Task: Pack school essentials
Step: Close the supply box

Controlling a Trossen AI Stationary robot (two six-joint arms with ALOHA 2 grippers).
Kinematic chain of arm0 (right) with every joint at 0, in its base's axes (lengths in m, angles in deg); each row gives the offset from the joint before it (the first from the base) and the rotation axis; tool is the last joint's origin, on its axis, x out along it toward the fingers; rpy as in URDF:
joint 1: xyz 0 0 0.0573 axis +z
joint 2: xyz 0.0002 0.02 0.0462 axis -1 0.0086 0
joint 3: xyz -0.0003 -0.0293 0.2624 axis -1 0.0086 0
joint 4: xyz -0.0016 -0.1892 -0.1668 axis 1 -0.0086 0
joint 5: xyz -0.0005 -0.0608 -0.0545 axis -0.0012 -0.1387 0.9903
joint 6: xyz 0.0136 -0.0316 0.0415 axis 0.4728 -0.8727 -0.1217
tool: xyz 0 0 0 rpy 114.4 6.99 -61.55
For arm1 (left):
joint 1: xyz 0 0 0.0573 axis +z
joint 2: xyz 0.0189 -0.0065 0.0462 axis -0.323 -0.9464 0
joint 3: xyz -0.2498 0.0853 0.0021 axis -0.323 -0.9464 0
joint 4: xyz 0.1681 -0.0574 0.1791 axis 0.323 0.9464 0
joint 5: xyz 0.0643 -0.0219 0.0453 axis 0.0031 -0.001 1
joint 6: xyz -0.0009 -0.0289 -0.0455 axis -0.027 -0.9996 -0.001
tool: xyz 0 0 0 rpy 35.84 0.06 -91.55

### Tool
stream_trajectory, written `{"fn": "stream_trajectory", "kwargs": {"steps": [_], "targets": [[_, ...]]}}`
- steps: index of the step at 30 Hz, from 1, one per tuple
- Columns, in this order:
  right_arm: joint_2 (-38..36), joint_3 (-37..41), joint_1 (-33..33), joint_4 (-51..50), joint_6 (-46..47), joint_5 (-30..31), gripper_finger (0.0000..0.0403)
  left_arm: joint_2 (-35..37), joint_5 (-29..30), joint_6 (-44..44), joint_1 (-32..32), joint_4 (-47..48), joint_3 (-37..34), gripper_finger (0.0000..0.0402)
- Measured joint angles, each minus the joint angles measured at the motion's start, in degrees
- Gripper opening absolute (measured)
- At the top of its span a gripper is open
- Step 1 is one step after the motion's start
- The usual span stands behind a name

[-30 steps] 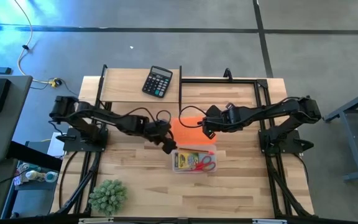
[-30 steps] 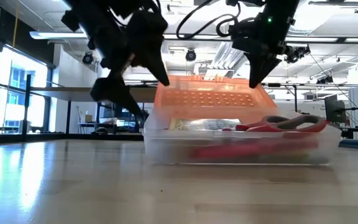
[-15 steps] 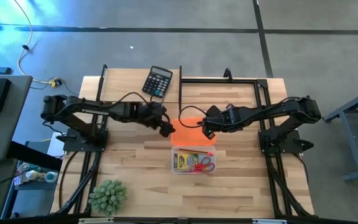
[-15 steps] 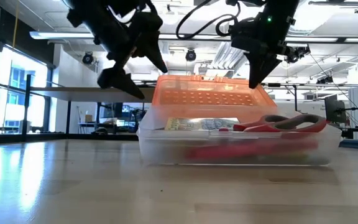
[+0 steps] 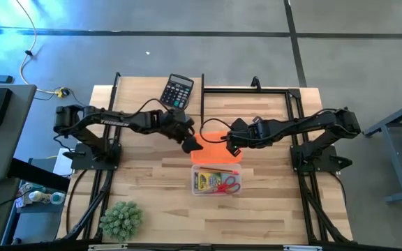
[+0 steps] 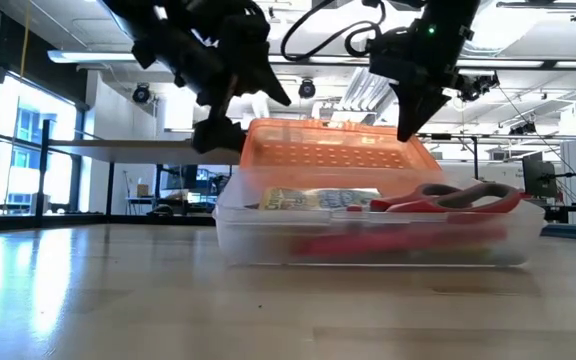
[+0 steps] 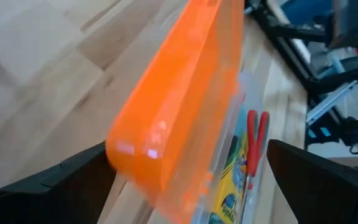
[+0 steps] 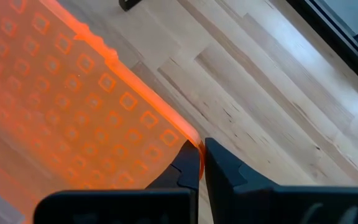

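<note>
A clear plastic box (image 5: 216, 180) stands mid-table, holding a yellow-green crayon pack (image 5: 204, 181) and red-handled scissors (image 5: 230, 183). Its orange lid (image 5: 215, 148) rises from the box's far long side and stands steeply tilted. My right gripper (image 5: 229, 148) is shut at the lid's free edge near its right corner. At the lid's left end my left gripper (image 5: 190, 144) is open, with one finger (image 7: 61, 180) on each side of that end (image 7: 166, 124). My right gripper pinches the lid's free edge (image 8: 188, 138) beside its right corner, only at the fingertips (image 8: 219, 163). The fingers slant down from above and from the table's right. The lid stays raised on the box's far side. Whether my left gripper touches the lid, I cannot tell.
A black calculator (image 5: 176, 91) lies at the far edge, left of centre. A green spiky plant (image 5: 121, 219) stands at the near left corner. Black frame rails (image 5: 257, 89) border the table's far right part. Bare wood lies in front of the box.
My left gripper has swung from beside the box's left far corner toward the far edge and slightly up, rolling a little, and now stands open around the lid's left end. The box has slid slightly toward the table's left. My right gripper has kept still.
</note>
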Motion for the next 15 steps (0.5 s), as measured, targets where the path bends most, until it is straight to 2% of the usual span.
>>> {"fn": "stream_trajectory", "kwargs": {"steps": [10, 15], "targets": [[0.0, 0.0, -0.04, 0.93, 0.27, -0.43, 0.0, 0.0, -9.6, 1.54, 1.84, -3.66, -0.02, 0.0394], [0.0, 0.0, -0.13, 1.3, 1.72, -0.63, 0.0, 0.0, -10.84, 1.58, 1.82, -3.35, -0.02, 0.0394]]}}
